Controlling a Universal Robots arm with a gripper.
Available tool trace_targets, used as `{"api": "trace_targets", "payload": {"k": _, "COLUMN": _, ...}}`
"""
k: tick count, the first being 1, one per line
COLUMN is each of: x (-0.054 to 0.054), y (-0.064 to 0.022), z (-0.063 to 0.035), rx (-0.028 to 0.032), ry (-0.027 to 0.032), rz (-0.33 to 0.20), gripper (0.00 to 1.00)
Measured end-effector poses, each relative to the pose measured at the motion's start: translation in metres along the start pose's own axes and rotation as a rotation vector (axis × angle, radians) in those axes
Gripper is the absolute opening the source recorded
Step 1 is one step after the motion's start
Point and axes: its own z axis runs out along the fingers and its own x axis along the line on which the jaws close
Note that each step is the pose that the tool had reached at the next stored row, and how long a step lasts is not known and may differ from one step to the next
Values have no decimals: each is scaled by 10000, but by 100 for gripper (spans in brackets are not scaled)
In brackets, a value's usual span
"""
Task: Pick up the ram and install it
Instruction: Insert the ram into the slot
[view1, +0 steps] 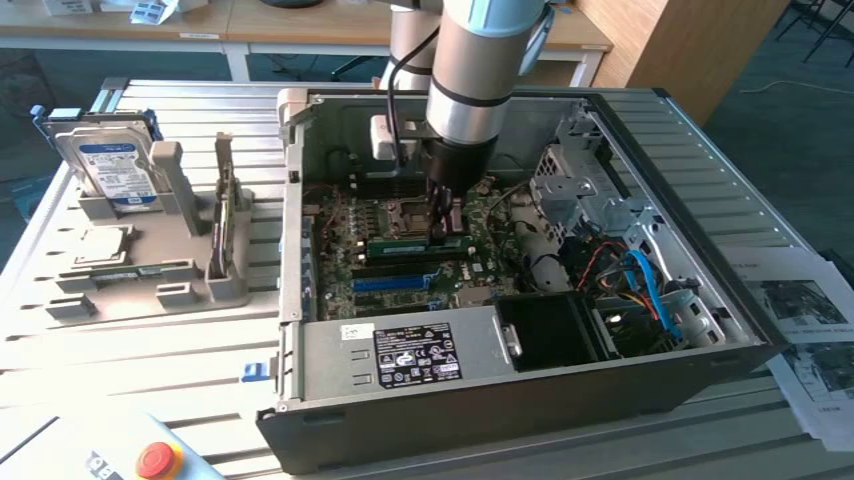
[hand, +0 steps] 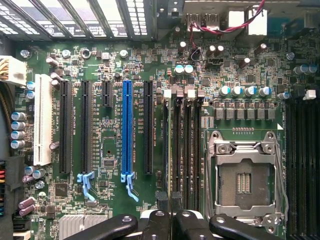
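Arm's gripper (view1: 451, 228) is down inside the case (view1: 534, 400), fingers (hand: 156, 222) closed on the ram (view1: 404, 243). The ram lies along a memory slot (hand: 186, 150) just beside the processor socket (view1: 400, 212). Seating judged under way. To do well: stick level, notch matched to slot, push straight down, even at both ends

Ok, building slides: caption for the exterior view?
Gripper low inside the open computer case, over memory slots on the motherboard.
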Motion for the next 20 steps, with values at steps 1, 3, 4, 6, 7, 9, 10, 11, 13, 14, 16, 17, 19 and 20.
{"api": "trace_targets", "payload": {"k": 1, "x": 0, "y": 0, "z": 1, "rx": 0, "ry": 0, "rz": 0, "gripper": 12}}
{"api": "trace_targets", "payload": {"k": 3, "x": -1, "y": 0, "z": 2, "rx": 1, "ry": -2, "rz": 1, "gripper": 12}}
{"api": "trace_targets", "payload": {"k": 4, "x": -1, "y": 0, "z": 3, "rx": 1, "ry": -3, "rz": 1, "gripper": 12}}
{"api": "trace_targets", "payload": {"k": 6, "x": -2, "y": 0, "z": 3, "rx": 2, "ry": -4, "rz": 0, "gripper": 12}}
{"api": "trace_targets", "payload": {"k": 7, "x": -3, "y": 0, "z": 3, "rx": 1, "ry": -4, "rz": 0, "gripper": 12}}
{"api": "trace_targets", "payload": {"k": 9, "x": -4, "y": 0, "z": 2, "rx": 1, "ry": -2, "rz": 0, "gripper": 12}}
{"api": "trace_targets", "payload": {"k": 10, "x": -4, "y": 0, "z": 2, "rx": 1, "ry": -3, "rz": 1, "gripper": 12}}
{"api": "trace_targets", "payload": {"k": 11, "x": -4, "y": 0, "z": 3, "rx": 1, "ry": -3, "rz": 0, "gripper": 12}}
{"api": "trace_targets", "payload": {"k": 13, "x": -4, "y": 0, "z": 3, "rx": 1, "ry": -3, "rz": 3, "gripper": 12}}
{"api": "trace_targets", "payload": {"k": 14, "x": -4, "y": 0, "z": 3, "rx": 0, "ry": -3, "rz": 3, "gripper": 12}}
{"api": "trace_targets", "payload": {"k": 16, "x": -4, "y": -4, "z": 3, "rx": 1, "ry": -3, "rz": 0, "gripper": 12}}
{"api": "trace_targets", "payload": {"k": 17, "x": -4, "y": -4, "z": 2, "rx": 1, "ry": -3, "rz": 0, "gripper": 12}}
{"api": "trace_targets", "payload": {"k": 19, "x": -4, "y": -5, "z": 3, "rx": 1, "ry": -2, "rz": 0, "gripper": 12}}
{"api": "trace_targets", "payload": {"k": 20, "x": -4, "y": -5, "z": 5, "rx": 1, "ry": -2, "rz": 1, "gripper": 12}}
